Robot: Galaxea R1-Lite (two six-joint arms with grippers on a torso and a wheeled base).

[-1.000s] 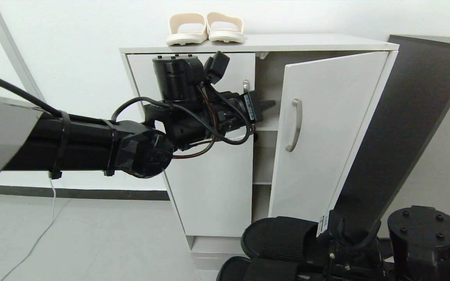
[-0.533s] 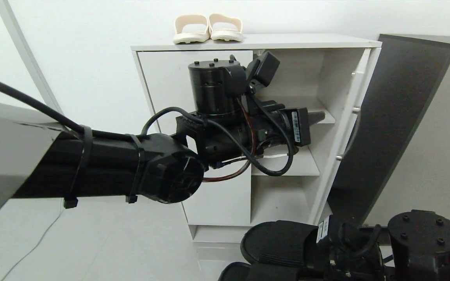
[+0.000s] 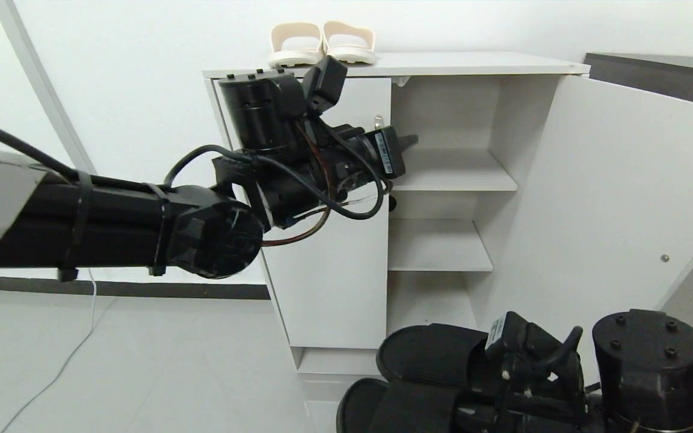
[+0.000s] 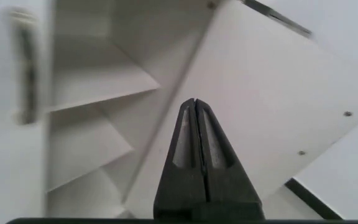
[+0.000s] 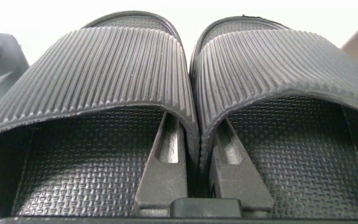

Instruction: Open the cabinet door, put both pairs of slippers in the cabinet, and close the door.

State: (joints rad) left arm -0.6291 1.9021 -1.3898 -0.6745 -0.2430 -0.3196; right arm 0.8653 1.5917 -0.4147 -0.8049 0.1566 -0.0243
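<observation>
The white cabinet [image 3: 473,62] has its right door [image 3: 611,198] swung wide open, baring three shelves [image 3: 449,174]. Its left door [image 3: 328,282] is shut. A cream pair of slippers [image 3: 322,42] rests on the cabinet top. My left gripper [image 3: 409,142] is shut and holds nothing; it hovers by the left door's inner edge at upper-shelf height. In the left wrist view that gripper [image 4: 194,104] points toward the open door [image 4: 278,112]. My right gripper [image 5: 197,158] is shut on the black pair of slippers [image 3: 425,367], low in front of the cabinet, with one finger [image 5: 166,162] inside each slipper.
A dark grey panel [image 3: 653,65] stands behind the open door on the right. A thin cable [image 3: 64,361] trails over the light floor on the left, away from the white wall. The cabinet's bottom compartment [image 3: 431,307] sits just behind the black slippers.
The right door has swung from partly open to wide open. My left gripper pushed right with it, then drew back left to the closed door's edge. The head view also shifted.
</observation>
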